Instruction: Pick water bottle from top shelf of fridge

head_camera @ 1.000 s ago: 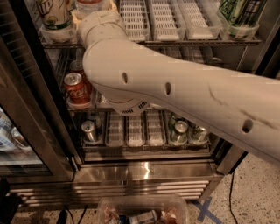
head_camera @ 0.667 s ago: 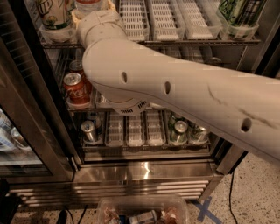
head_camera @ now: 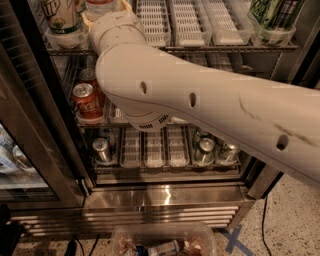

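My arm [head_camera: 200, 105] reaches across the view into the open fridge [head_camera: 150, 200]. Its wrist [head_camera: 112, 27] rests at the left part of the top shelf [head_camera: 210, 49], a wire rack with white slotted lanes [head_camera: 185, 20]. My gripper is near the top edge of the view, just beyond the wrist, and its yellowish fingers show. Just above the wrist, at the top edge, is the bottom of a clear bottle [head_camera: 102, 4], apparently the water bottle. The rest of it is cut off.
White-and-green printed bottles stand at the shelf's left [head_camera: 60, 17] and right [head_camera: 272, 15]. Red cans [head_camera: 87, 100] sit on the middle rack, silver and green cans [head_camera: 205, 150] on the lower one. The dark door frame [head_camera: 45, 130] is left. A clear plastic tub [head_camera: 160, 242] lies on the floor.
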`<action>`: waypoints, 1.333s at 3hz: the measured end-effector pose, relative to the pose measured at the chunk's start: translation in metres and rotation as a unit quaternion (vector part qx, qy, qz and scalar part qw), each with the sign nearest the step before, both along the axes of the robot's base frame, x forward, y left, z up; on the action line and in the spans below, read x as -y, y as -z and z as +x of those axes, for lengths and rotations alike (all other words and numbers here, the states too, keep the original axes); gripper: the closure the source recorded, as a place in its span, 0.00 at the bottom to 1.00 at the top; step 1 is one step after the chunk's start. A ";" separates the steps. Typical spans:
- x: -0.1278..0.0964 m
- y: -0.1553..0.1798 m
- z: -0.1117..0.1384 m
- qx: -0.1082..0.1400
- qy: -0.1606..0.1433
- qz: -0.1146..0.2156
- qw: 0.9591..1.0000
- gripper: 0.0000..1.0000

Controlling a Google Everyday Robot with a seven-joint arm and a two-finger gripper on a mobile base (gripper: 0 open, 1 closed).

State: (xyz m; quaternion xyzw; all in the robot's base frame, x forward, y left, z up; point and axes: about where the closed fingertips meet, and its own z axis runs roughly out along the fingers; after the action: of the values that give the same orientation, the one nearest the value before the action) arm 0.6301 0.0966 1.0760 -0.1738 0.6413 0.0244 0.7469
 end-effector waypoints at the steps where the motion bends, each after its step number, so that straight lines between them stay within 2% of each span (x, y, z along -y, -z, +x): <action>1: 0.000 0.000 0.000 0.000 0.000 0.000 1.000 1.00; 2: -0.004 -0.007 -0.004 0.005 -0.011 0.004 1.000 1.00; 4: -0.013 -0.041 -0.014 0.037 -0.038 0.022 0.998 1.00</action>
State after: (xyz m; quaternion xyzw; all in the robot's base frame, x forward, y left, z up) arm 0.6158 0.1096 1.1166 -0.1823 0.6052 0.0605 0.7725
